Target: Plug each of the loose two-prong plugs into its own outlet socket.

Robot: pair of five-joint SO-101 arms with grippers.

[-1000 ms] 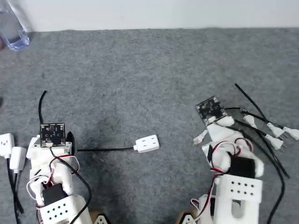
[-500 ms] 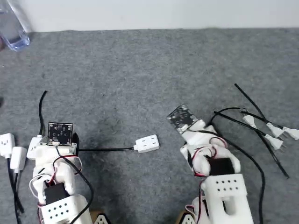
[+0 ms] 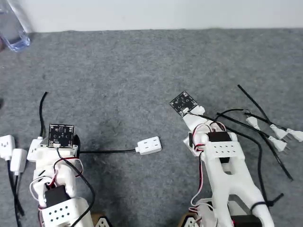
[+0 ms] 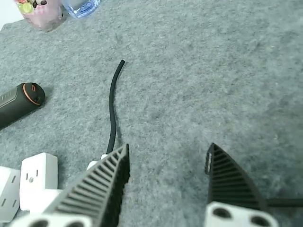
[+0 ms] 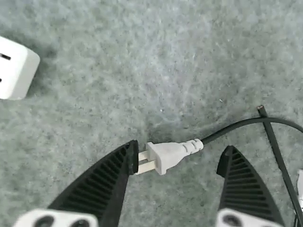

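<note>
Grasp step: right pincer (image 5: pixel 180 147) spread astride plug (image 5: pixel 166 157). Next: clamp plug body, carry to socket (image 5: pixel 12 68). Left pincer (image 4: pixel 169 147) spread.

White two-prong plug (image 5: pixel 165 156) lying flat, unplugged; white outlet socket (image 3: pixel 149 145) near, empty.

left arm (image 3: pixel 56 189): folded back close to its base, wrist tipped downward | left gripper (image 4: pixel 168 147): jaws spread wide | right arm (image 3: pixel 226 165): stretched forward, angled slightly toward the left arm | right gripper (image 5: pixel 182 146): pointing down, jaws spread wide
</note>
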